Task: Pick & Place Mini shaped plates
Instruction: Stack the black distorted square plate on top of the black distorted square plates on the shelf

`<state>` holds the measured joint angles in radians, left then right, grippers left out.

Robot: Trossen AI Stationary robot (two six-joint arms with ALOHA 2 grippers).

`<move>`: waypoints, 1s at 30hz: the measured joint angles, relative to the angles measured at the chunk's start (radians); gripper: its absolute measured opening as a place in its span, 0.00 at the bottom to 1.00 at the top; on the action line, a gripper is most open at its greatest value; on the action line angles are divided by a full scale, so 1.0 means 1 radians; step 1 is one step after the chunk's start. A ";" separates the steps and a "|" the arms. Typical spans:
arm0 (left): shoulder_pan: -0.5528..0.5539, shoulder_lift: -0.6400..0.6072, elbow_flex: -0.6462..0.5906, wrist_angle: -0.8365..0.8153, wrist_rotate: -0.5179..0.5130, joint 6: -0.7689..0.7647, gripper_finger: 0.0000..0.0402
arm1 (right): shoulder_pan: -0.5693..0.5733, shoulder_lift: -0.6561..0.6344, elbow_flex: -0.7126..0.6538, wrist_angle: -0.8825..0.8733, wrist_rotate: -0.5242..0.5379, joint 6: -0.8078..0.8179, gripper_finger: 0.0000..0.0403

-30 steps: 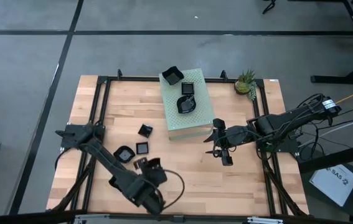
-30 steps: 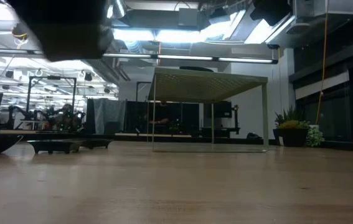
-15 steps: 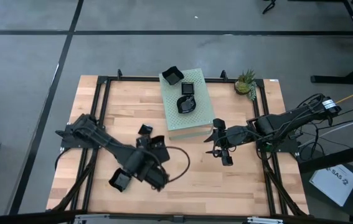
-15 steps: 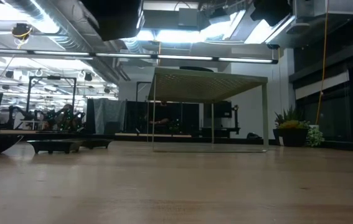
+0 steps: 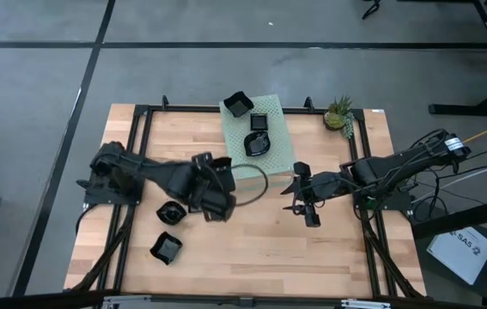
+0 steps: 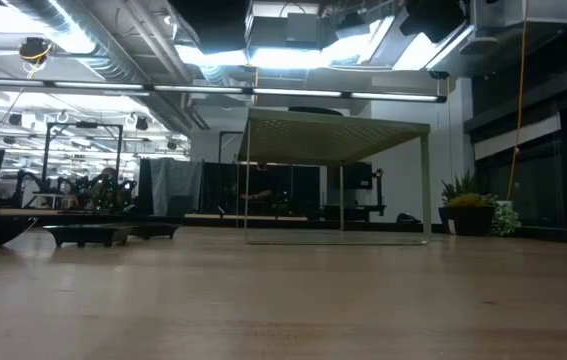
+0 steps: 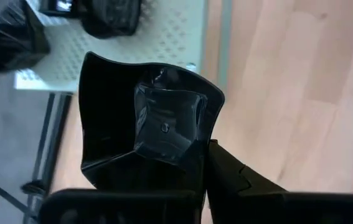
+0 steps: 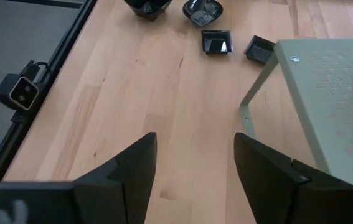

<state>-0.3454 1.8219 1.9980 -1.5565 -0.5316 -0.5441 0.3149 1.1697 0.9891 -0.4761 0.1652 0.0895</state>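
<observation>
My left gripper [image 5: 215, 174] is shut on a glossy black wavy-rimmed mini shaped plate [image 7: 154, 124], above the table just left of the pale green perforated box [image 5: 257, 137]. Three more plates lie on the box top, among them one [image 5: 258, 143] and one hanging over the far left corner [image 5: 238, 105]. Others rest flat on the table: one [image 5: 172, 211], one [image 5: 166, 247], and two small square ones [image 8: 216, 42] [image 8: 258, 48]. My right gripper [image 5: 299, 199] waits open above the wood right of the box, holding nothing. My left gripper holds the mini shaped plate by the rim [image 7: 200, 163] on the side nearest the wrist. One finger [image 7: 235, 180] lies against the outside of that rim; the gripper's own body hides the other. The plate is lifted clear, its hollow facing the wrist camera.
A small pineapple-like plant [image 5: 339, 112] stands at the table's far right. A black frame rail [image 5: 140, 154] runs around the tabletop. A cable loop [image 5: 256, 182] hangs from the left arm near the box. Bare wood [image 5: 252, 249] lies along the near side.
My left gripper has travelled from the near left part of the table toward the far edge and toward the green box, carrying the plate lifted clear. The plate near the table's near left, covered by the arm before, now shows. The right arm has kept still.
</observation>
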 joint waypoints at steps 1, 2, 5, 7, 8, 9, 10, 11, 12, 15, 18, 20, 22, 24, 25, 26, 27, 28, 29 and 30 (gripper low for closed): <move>0.015 -0.008 0.000 0.000 0.000 0.028 0.01 | -0.005 0.000 0.000 0.000 0.000 0.001 0.53; 0.031 -0.017 0.000 0.000 0.000 0.057 0.01 | -0.010 0.000 0.000 0.000 0.000 0.004 0.53; 0.080 -0.045 0.000 0.000 -0.001 0.155 0.01 | -0.029 0.000 0.000 0.001 0.001 0.007 0.53; 0.115 -0.061 0.000 0.000 -0.003 0.226 0.01 | -0.043 0.000 0.000 0.002 0.001 0.009 0.53; 0.133 -0.068 0.000 0.000 -0.003 0.260 0.01 | -0.049 0.000 0.000 0.003 0.001 0.014 0.53; 0.151 -0.077 0.000 0.001 -0.002 0.293 0.01 | -0.056 0.000 0.000 0.005 0.001 0.019 0.53; 0.170 -0.083 0.000 0.002 -0.003 0.325 0.01 | -0.063 0.000 0.000 0.006 0.001 0.026 0.53; 0.191 -0.090 0.000 0.004 -0.003 0.357 0.01 | -0.070 0.000 0.000 0.006 0.001 0.032 0.53; 0.212 -0.097 0.000 0.004 -0.003 0.391 0.01 | -0.077 0.000 0.000 0.006 0.001 0.035 0.53; 0.276 -0.115 0.000 0.016 0.003 0.494 0.01 | -0.096 0.000 0.000 0.006 0.001 0.039 0.53; 0.340 -0.128 0.000 0.032 0.022 0.605 0.01 | -0.113 0.000 0.000 0.010 0.001 0.039 0.53; 0.381 -0.132 0.000 0.048 0.031 0.683 0.01 | -0.125 0.000 0.000 0.014 0.001 0.040 0.53; 0.420 -0.134 0.000 0.068 0.032 0.766 0.01 | -0.138 0.000 0.000 0.016 0.001 0.041 0.53; 0.458 -0.134 0.000 0.092 0.037 0.854 0.01 | -0.151 0.000 0.000 0.021 0.001 0.041 0.53; 0.476 -0.134 0.000 0.101 0.042 0.899 0.01 | -0.159 0.000 0.000 0.026 0.001 0.042 0.53; 0.494 -0.134 0.000 0.114 0.049 0.945 0.01 | -0.167 0.000 0.000 0.031 0.001 0.042 0.53; 0.511 -0.132 0.000 0.132 0.060 0.991 0.01 | -0.175 0.000 0.000 0.034 0.005 0.042 0.53; 0.527 -0.130 0.000 0.150 0.069 1.033 0.01 | -0.181 0.000 0.000 0.038 0.014 0.042 0.53; 0.544 -0.129 0.000 0.163 0.080 1.075 0.01 | -0.186 0.000 0.000 0.042 0.027 0.042 0.53; 0.560 -0.128 0.000 0.178 0.088 1.114 0.01 | -0.191 0.000 0.000 0.046 0.039 0.041 0.53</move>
<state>0.2150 1.6943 1.9979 -1.3786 -0.4433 0.5699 0.1240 1.1698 0.9892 -0.4303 0.2037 0.1308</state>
